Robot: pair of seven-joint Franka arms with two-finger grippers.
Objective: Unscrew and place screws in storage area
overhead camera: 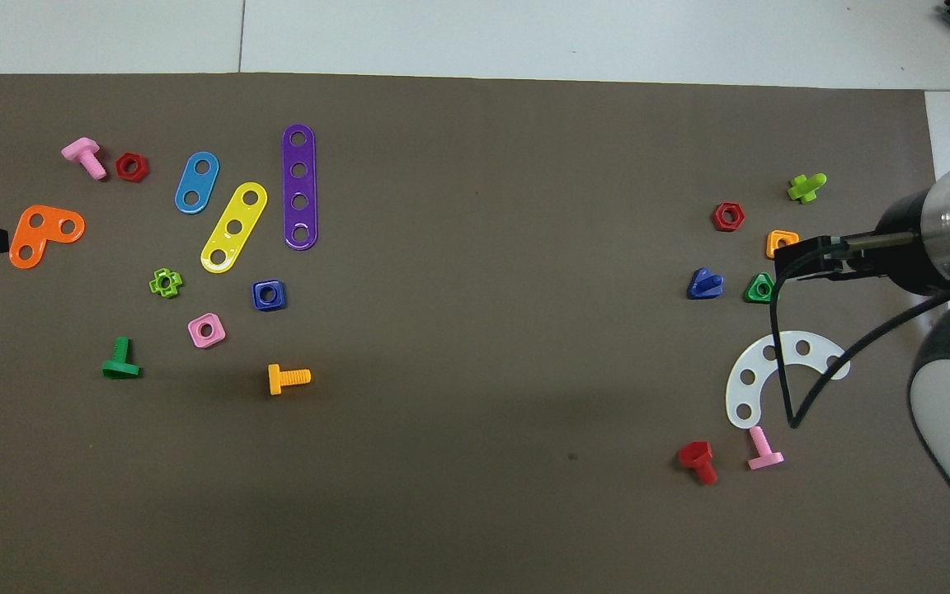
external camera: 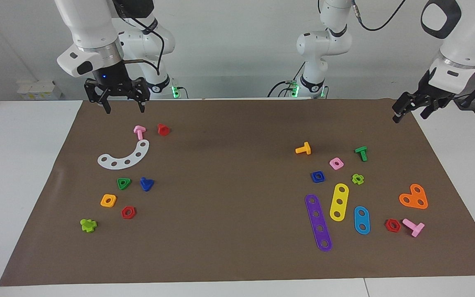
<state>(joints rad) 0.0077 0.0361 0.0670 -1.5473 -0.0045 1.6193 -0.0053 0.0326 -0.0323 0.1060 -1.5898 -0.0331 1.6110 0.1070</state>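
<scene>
Bolt [external camera: 146, 184] on mat [external camera: 229, 231], touching nothing, just beside triangular nut [external camera: 123, 183], toward right arm's end. Curved strip [external camera: 124, 156] nearer robots. Square nut [external camera: 108, 200], hexagonal nut [external camera: 128, 212] farther. Straight strips [external camera: 339, 201] well apart, toward left arm's end.
</scene>
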